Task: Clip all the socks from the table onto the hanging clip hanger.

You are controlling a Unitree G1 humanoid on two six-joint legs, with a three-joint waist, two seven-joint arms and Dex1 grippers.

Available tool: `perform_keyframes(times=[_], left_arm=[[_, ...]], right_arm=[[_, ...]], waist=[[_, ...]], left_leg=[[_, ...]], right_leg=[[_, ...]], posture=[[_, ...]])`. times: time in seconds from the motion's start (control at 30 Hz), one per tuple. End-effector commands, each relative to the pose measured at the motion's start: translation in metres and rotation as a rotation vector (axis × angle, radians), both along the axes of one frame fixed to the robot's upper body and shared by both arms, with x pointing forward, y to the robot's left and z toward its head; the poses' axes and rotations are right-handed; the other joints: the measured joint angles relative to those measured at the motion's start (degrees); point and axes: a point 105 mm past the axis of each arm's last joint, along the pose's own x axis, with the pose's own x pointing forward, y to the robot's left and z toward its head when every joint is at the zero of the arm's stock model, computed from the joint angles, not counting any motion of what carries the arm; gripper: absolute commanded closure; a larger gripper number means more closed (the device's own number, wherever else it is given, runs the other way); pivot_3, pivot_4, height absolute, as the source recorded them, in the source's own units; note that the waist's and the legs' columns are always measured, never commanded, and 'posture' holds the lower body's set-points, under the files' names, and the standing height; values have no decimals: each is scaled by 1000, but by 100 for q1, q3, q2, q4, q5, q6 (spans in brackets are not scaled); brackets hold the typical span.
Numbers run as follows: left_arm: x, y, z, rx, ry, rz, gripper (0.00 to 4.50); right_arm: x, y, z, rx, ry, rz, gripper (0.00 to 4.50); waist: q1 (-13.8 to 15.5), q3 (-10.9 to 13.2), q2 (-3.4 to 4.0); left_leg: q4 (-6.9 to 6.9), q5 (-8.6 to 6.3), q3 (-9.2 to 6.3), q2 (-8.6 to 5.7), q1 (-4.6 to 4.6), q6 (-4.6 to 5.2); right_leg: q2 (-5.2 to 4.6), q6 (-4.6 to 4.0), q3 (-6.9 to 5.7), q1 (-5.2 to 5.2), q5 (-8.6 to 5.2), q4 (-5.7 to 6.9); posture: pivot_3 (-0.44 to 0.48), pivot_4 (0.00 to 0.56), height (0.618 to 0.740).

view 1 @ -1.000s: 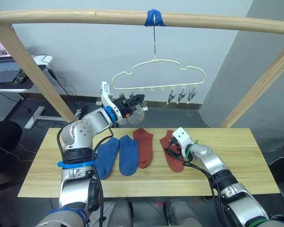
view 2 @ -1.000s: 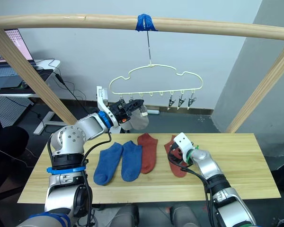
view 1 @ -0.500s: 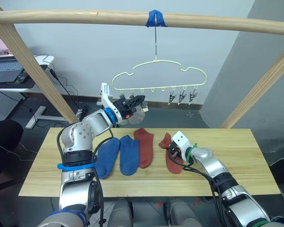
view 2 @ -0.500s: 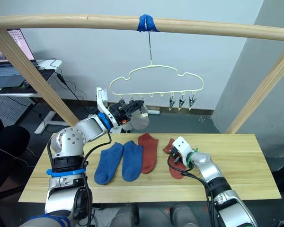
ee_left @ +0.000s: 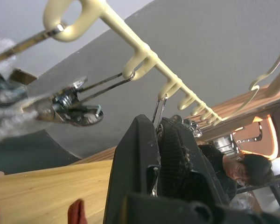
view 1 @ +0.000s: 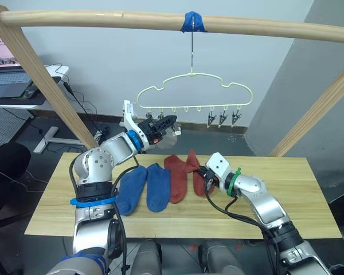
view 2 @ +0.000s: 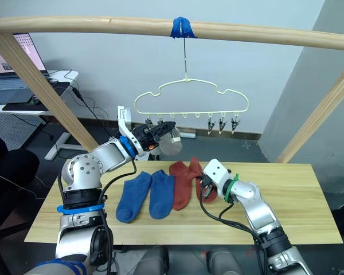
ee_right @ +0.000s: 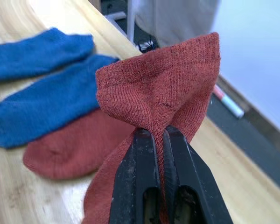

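While the pale-yellow clip hanger hung by its hook from the taped wooden pole, the right gripper sat low over the wooden table, its two black fingers pressed tight together on a rust-red sock, the cuff end bunched and lifted up while the toe end trailed down to the planks! Beside it, the other rust-red sock lay flat on the table, and just to its left the two blue socks lay side by side, touching one another. Up high, the left gripper was raised to the hanger's lower bar at its left end, fingers closed on one of the small metal clips dangling there, with a light grey sock hanging right at the fingertips. Three more metal clips hung bare at the right end of the bar. A laptop rested on the white desk off to the left.
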Motion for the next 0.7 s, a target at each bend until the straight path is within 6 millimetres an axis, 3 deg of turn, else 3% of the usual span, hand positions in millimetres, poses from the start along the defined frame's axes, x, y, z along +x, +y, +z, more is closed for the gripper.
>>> perform_keyframes(times=[0.03,0.2,0.7], left_arm=[[3,1,5,-66,46,-4,4418],[4,0,4,-47,58,-13,4418],[4,-2,4,-38,44,-20,4418]], right_arm=[[-4,19,43,53,-131,56,4491],[1,30,66,84,-187,51,4491],[5,41,81,73,-236,83,4491]], waist=[[-19,1,-1],[-19,1,-1],[-21,0,-1]], left_leg=[[0,0,0,1,-1,0],[-3,0,-3,2,-2,0],[-7,0,-2,1,-9,-1]], right_leg=[[0,0,0,-2,0,0],[2,0,-3,-3,0,-1],[-1,-1,-5,-2,0,-24]], posture=[[-2,157,740],[-13,155,740],[-12,150,740]])
